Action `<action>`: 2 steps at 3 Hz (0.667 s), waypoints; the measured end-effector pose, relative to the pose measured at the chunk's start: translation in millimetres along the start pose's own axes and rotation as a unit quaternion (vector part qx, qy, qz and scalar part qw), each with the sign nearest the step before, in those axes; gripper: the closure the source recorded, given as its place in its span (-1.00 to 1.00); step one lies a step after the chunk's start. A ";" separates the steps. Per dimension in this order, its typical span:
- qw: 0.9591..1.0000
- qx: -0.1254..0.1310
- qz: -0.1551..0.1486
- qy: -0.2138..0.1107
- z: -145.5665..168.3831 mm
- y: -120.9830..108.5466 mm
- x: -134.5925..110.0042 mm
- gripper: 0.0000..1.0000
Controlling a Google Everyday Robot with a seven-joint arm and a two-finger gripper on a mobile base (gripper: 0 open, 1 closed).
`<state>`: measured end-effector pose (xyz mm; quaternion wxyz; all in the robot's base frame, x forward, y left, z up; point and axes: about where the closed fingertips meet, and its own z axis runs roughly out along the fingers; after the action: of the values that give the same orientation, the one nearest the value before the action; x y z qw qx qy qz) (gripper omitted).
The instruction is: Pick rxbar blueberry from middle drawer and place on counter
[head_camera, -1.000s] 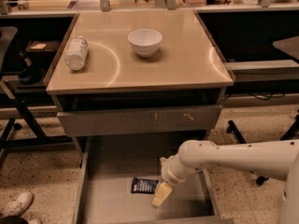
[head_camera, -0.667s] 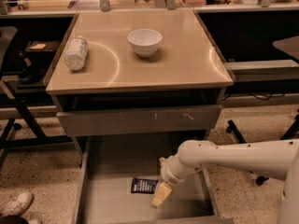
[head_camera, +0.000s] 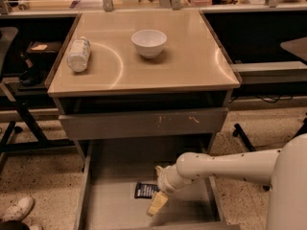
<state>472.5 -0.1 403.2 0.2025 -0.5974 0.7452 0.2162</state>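
Poised low inside the wide, deep grey middle drawer tray, some visible progress over the last second: same jointed white arm reaching in from three o'clock, same pale yellow-tipped tool now lower and slightly nearer the wrapper, same small flat navy-blue rxbar blueberry wrapper lying flat on the drawer floor. Meaning for the task, as a judgement: lining up at the approach, grasp not yet made, lift and transfer both outstanding.

The tool stands fully open, clamped on nothing; with the wrapper flat on the floor, nothing held.

Wrapper just beside the tool, toward ten o'clock from its tip, right end tucked behind the wrist; touching or narrowly apart, cannot say. Likely next need: a small shift toward ten o'clock, then down onto the bar.

Up at twelve o'clock, above the scuffed grey drawer front, the glossy tan-beige square desk, carrying a round white bowl and, at nine o'clock from it, a clear plastic bottle on its side. Bare surface toward four o'clock of the bowl, a plausible landing place.
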 end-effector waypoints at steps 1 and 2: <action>1.000 -0.002 -0.008 -0.008 22.9 -4.9 -3.5 -1.00; 1.000 -0.006 -0.009 -0.012 39.5 -6.6 -4.3 -1.00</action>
<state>481.5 24.4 372.5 0.2097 -0.6024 0.7361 0.2266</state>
